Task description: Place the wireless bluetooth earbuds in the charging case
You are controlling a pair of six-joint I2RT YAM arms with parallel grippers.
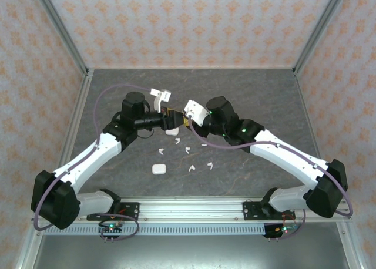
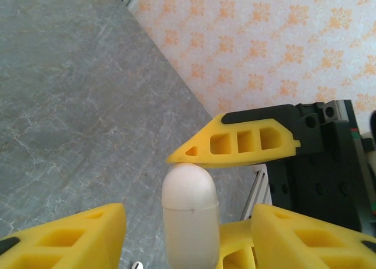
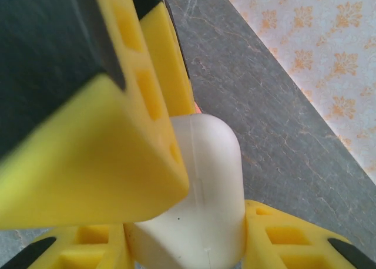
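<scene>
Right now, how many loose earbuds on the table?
6 earbuds: four in a loose mid-table row, two nearer the arm bases. More may be hidden.

The tabletop (image 1: 252,98) is dark grey, veined like marble. Walls (image 1: 194,22) are pale with an orange floral repeat. Arms (image 1: 88,160) are white and black, fingers (image 2: 241,143) yellow, edged black. Case (image 3: 205,181) and earbuds (image 1: 191,169) are white.
</scene>
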